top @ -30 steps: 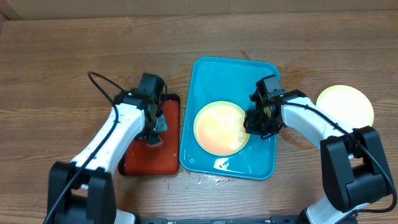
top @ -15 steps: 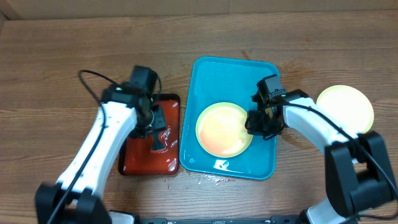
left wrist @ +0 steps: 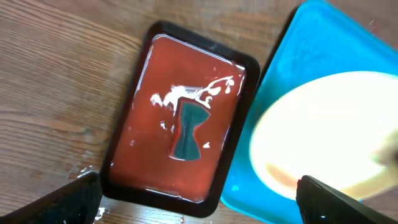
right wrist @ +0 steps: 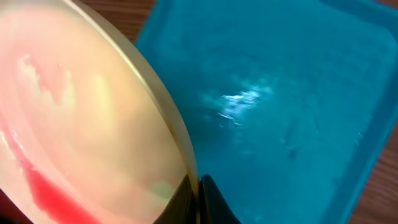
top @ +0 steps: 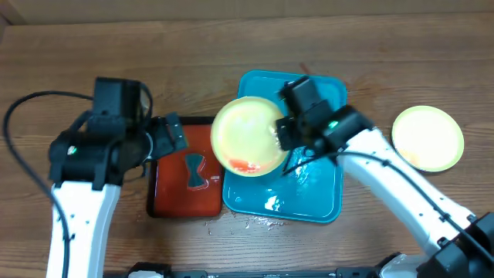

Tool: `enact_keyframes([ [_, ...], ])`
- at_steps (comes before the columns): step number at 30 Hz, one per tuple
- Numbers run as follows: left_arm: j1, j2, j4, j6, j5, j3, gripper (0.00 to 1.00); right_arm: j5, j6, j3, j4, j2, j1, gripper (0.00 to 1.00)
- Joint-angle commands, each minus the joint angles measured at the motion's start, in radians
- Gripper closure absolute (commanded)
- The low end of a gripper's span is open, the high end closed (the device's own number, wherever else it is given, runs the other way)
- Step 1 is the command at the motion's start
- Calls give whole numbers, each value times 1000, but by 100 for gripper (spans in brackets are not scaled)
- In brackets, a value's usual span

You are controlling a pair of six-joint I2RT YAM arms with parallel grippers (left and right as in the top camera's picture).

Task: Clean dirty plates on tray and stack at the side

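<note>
1. Compared with half a second before, the dirty yellow-green plate (top: 245, 145) no longer lay flat in the turquoise tray (top: 324, 201). It was lifted and tilted, and it had moved left, so that it hung over the left rim of this tray, toward the red tray (top: 174, 197).
2. The left arm had also risen from the red tray. It left a small dark piece (top: 195, 170), with a shape like a bow tie, lying in the wet red tray.
3. In my judgement this meant that the cleaning of this plate was over, though a reddish smear was visible on its near edge.
4. The right end effector (top: 282, 135) was closed tight on the right rim of the plate. In the right wrist view the two fingertips (right wrist: 186, 202) pinched the thin edge with almost no gap.
5. The left end effector (top: 168, 137) was wide open and held nothing. In the left wrist view its fingers showed only at the two near corners, far from each other, high above the red tray.
6. Another yellow-green plate (top: 428, 137) rested on the table (top: 77, 62) at the right, well apart from the turquoise tray.
</note>
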Motion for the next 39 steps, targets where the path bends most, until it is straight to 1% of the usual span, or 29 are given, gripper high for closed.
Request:
enact_keyframes([
  [1, 19, -72, -14, 4, 6, 35, 0, 171, -6, 20, 56, -16, 130, 96],
  [6, 19, -129, -45, 4, -21, 34, 0, 486, 62, 16, 142, -15, 292, 96],
  [11, 19, -138, -86, 4, -72, 34, 0, 709, 62, 16, 208, -15, 416, 96],
  [15, 19, -137, -101, 4, -75, 32, 0, 825, 60, 16, 237, -15, 483, 96],
  [22, 19, -137, -100, 3, -75, 32, 0, 831, 57, 16, 277, 2, 502, 96],
  [28, 19, -137, -100, 3, -74, 32, 0, 832, -7, 16, 337, 15, 507, 96],
  [36, 19, -137, -100, 3, -75, 32, 0, 850, -99, 16, 373, 15, 507, 96],
  [39, 19, -137, -100, 3, -75, 32, 0, 850, -106, 16, 369, 15, 507, 96],
])
